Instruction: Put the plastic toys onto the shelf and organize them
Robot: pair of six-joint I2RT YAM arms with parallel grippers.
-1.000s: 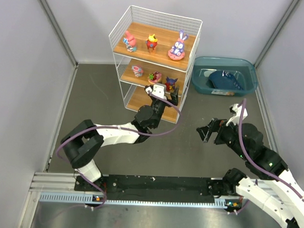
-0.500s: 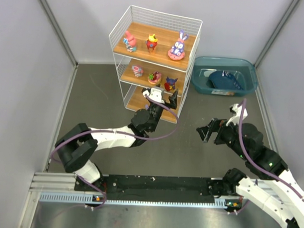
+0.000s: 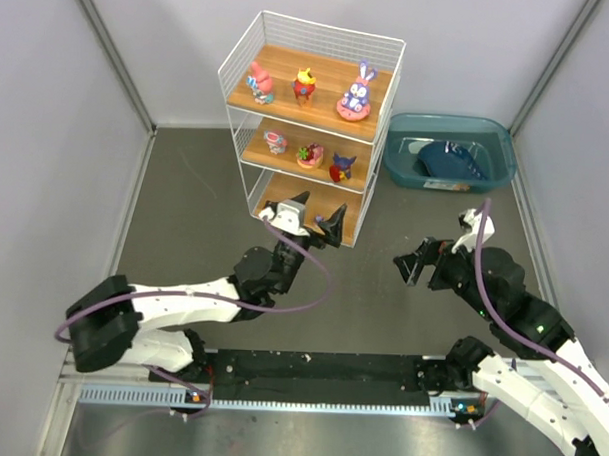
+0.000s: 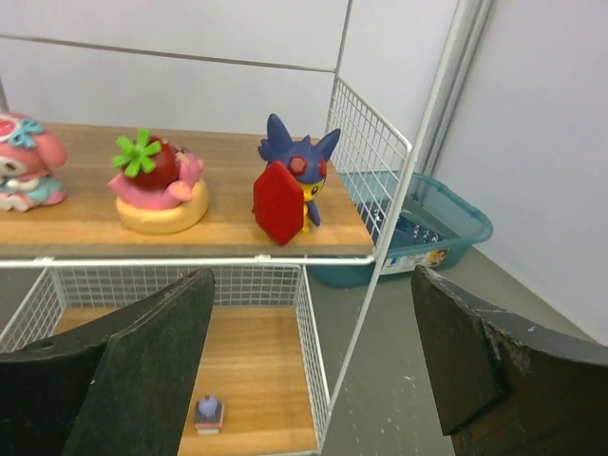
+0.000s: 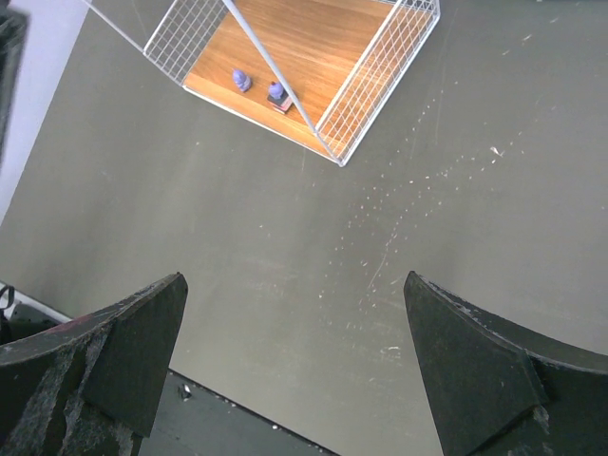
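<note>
Grey tabletop [image 3: 185, 214] lies open on our near side of the shelf [image 3: 282, 59]. Our left gripper [image 3: 315, 213] is spread wide and empty just before the shelf's front edge. Our right gripper [image 3: 415, 262], equally wide, hangs over bare surface. Six plastic toys [image 3: 305, 86] fill the top and middle tiers. We see a teal bin [image 3: 448, 119] just right of the shelf.
</note>
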